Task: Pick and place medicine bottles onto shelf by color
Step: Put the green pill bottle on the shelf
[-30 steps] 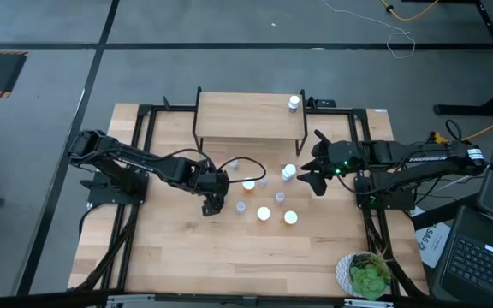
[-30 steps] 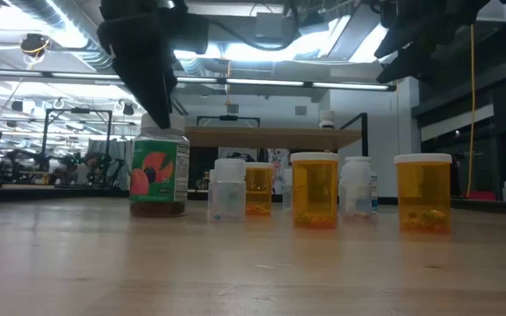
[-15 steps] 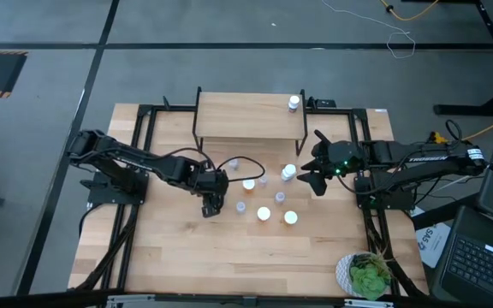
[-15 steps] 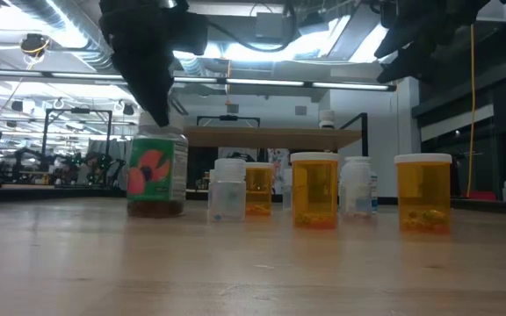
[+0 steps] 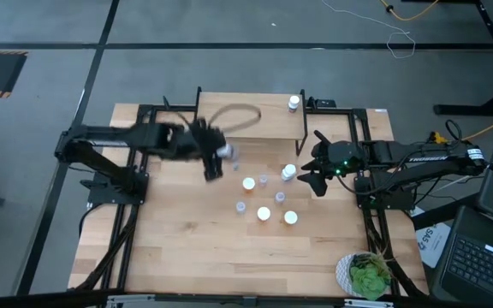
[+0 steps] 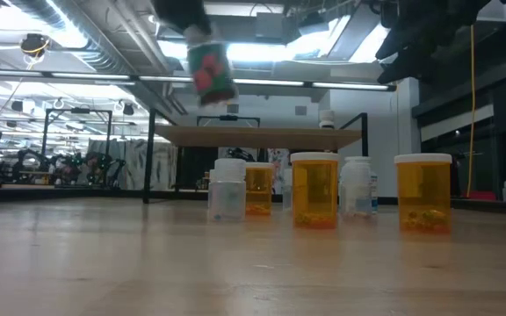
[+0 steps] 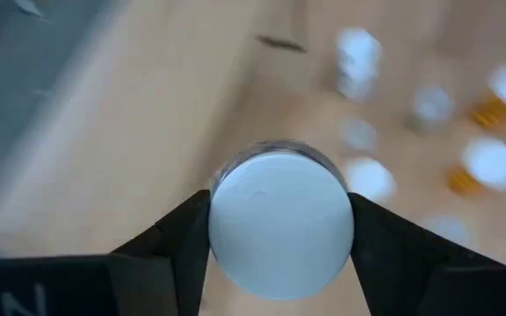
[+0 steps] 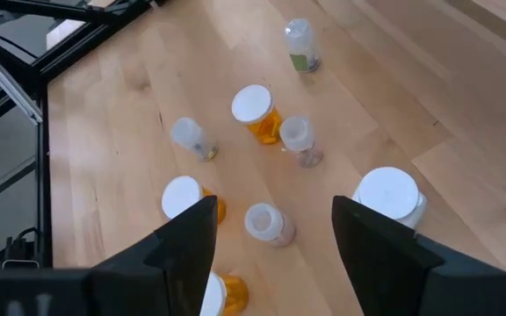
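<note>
One white bottle (image 5: 294,103) is already set on the shelf (image 5: 246,115), a larger labelled bottle (image 6: 210,69) is gripped aloft beside it by the left gripper (image 7: 279,230), several bottles (image 5: 264,214) remain below, and the right gripper (image 5: 315,162) is held open, empty.

Illumination is even and diffuse in the high view; shadows under the shelf (image 5: 248,115) are soft. The left arm (image 5: 144,141) is smeared by motion blur. In the low view, ceiling light strips (image 6: 262,51) produce strong glare behind the scene, leaving overhead parts in silhouette; the lifted bottle (image 6: 211,70) is blurred, while the orange bottles (image 6: 314,190) are sharp and backlit. The left wrist view is heavily blurred throughout; only the white cap (image 7: 279,230) is moderately defined. The right wrist view is sharp and evenly lit.
</note>
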